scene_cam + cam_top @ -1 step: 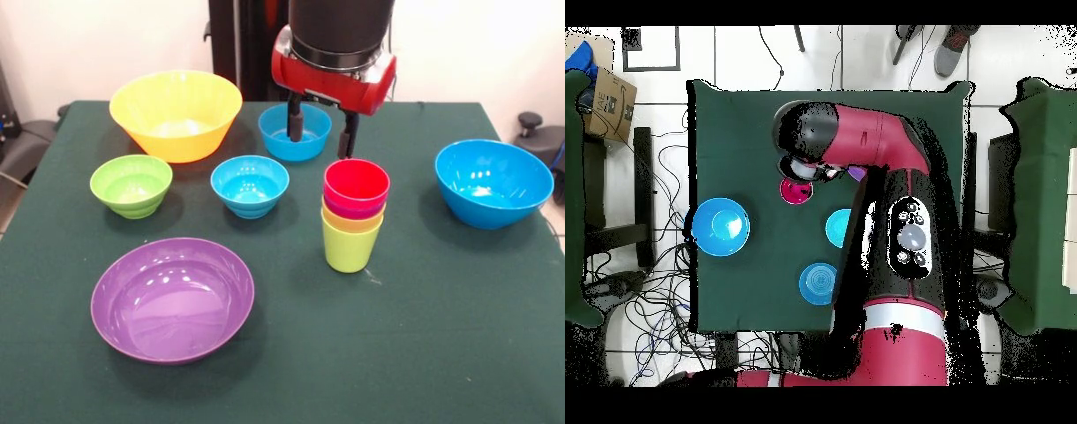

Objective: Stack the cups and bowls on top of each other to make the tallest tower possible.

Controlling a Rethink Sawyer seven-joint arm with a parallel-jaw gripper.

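— Around the pincer [323, 126], what do you see?
— Your bowls sit empty: yellow-orange bowl [176, 115] well to one side, large blue bowl [493, 182] to the other, purple bowl [173, 299] farthest in front.
— And the tower [354, 215]?
— Just before the pincer: red cup [357, 185] topmost, lime green cup [350, 246] lowest.
— The arm [895, 190]?
— It hangs upright, fingers [294, 119] spread, gripping nothing, one fronting a small blue bowl [295, 132].

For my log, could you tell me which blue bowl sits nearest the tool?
The small blue bowl beside the green bowl; the other two sit farther off.
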